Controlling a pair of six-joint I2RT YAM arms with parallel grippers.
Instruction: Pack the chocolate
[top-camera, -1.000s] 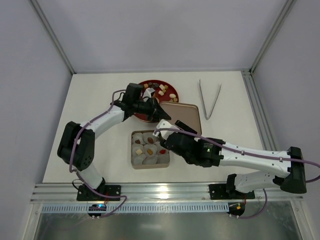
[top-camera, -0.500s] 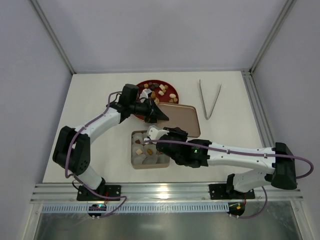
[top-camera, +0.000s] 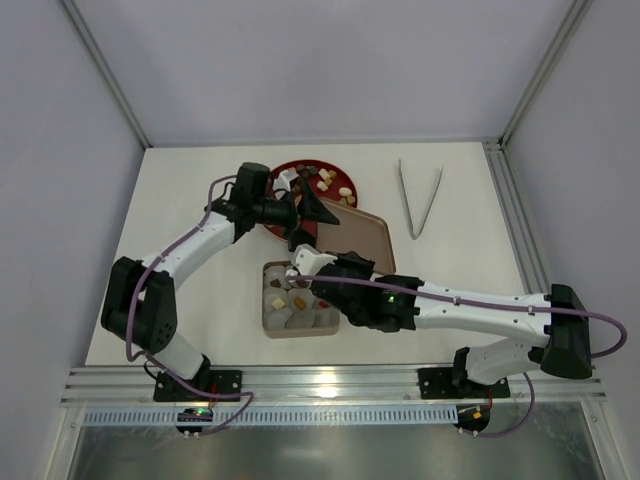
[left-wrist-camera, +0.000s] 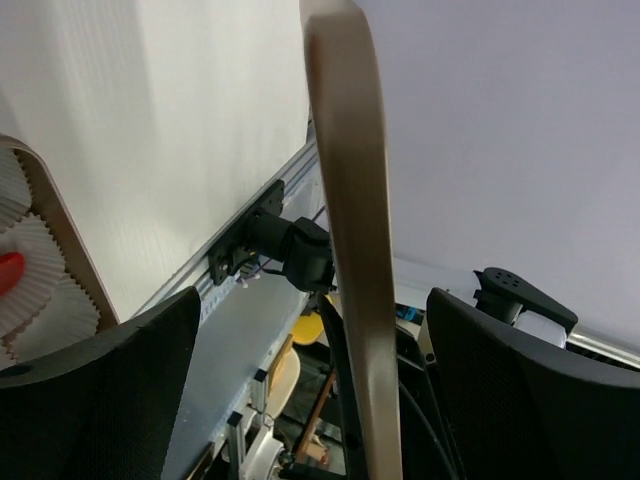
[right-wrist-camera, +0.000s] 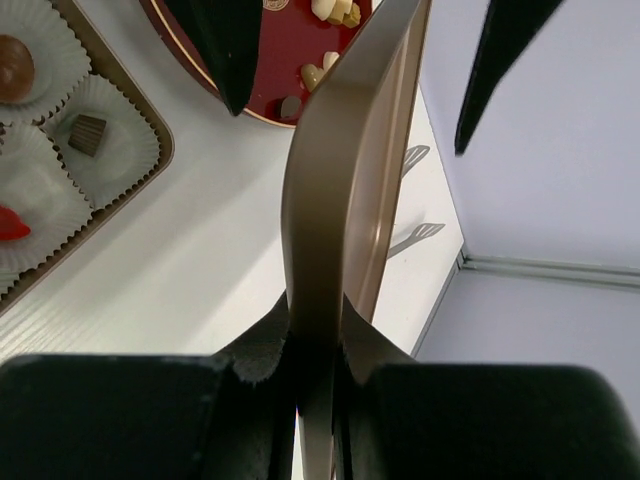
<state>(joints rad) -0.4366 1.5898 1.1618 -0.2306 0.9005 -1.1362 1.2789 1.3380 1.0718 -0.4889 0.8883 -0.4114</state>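
The chocolate lies partly on a red plate (top-camera: 330, 180) and partly in white paper cups inside a tan tin box (top-camera: 268, 322). In the right wrist view a brown round piece (right-wrist-camera: 12, 68), a dark piece (right-wrist-camera: 88, 132) and a red one (right-wrist-camera: 10, 225) sit in the box (right-wrist-camera: 160, 150). The box's bronze lid (top-camera: 358, 238) stands tilted on edge. My right gripper (top-camera: 312, 268) is shut on the lid's near rim (right-wrist-camera: 340, 180). My left gripper (top-camera: 308, 222) is open, with its fingers (left-wrist-camera: 90, 400) on either side of the lid's edge (left-wrist-camera: 350, 250) and not touching it.
Metal tongs (top-camera: 420, 200) lie at the back right of the white table. The red plate (right-wrist-camera: 290, 60) sits just behind the lid. A corner of the box with paper cups (left-wrist-camera: 40, 260) shows in the left wrist view. An aluminium rail runs along the table's near edge.
My left gripper has opened and let go of the lid's edge. My right gripper has moved in over the box and shut on the lid, which now stands tilted up.
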